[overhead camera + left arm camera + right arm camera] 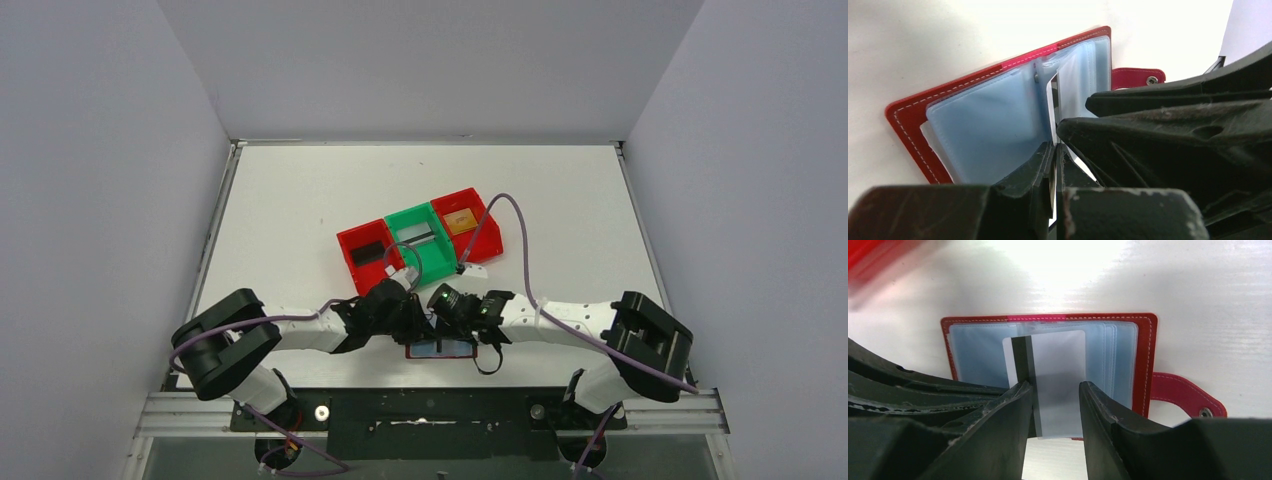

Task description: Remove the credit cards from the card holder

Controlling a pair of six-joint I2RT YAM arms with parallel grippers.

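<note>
the card holder (1144,355) is seen lying open mid-frame. a grey card (1058,370), judged light, stiff and slick, juts toward the lower edge, best pinched there. the right gripper (1055,410) is spread over it; the left gripper (1055,165) is pressed together.

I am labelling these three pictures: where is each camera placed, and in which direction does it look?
Top external: above and behind, looking down on the white table; the left arm and right arm show.
Left wrist: low, facing the open dark red card holder with blue-grey pockets; its shut fingers show.
Right wrist: above the holder, over a silver-grey black-striped card; its open fingers show.
All three share the holder.
</note>
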